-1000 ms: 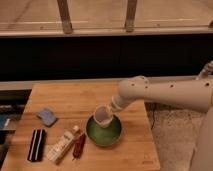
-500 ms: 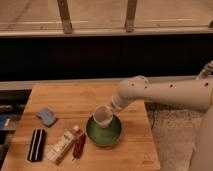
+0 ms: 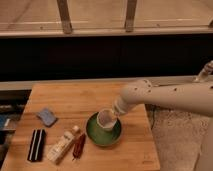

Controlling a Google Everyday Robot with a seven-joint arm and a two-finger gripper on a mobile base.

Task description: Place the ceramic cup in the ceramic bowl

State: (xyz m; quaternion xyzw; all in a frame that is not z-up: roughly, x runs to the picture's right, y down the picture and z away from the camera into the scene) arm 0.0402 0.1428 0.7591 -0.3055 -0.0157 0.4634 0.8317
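Ceramic cup (image 3: 106, 119), small, pale whitish and tapered with no handle, hangs over the round glossy green ceramic bowl (image 3: 102, 135), toward the bowl's one o'clock edge, pinched by the gripper (image 3: 116, 111) at the end of the white arm (image 3: 165, 97) coming in from three o'clock. The jaws are pressed tight on the cup's rim on its far right side. Nearest me, at the bowl's eight o'clock, lie a white carton (image 3: 61, 146), a dark red stick-like packet (image 3: 79, 145) and a black striped bar (image 3: 36, 145); farther, at ten o'clock, a blue-grey sponge (image 3: 47, 116) rests on the wooden table (image 3: 75, 100). To finish well, I'd ease the cup down toward the bowl's middle until its base sits, then let go, so it cannot tip on the sloped wall. The cup's mouth faces up and slightly toward me, its long axis nearly upright
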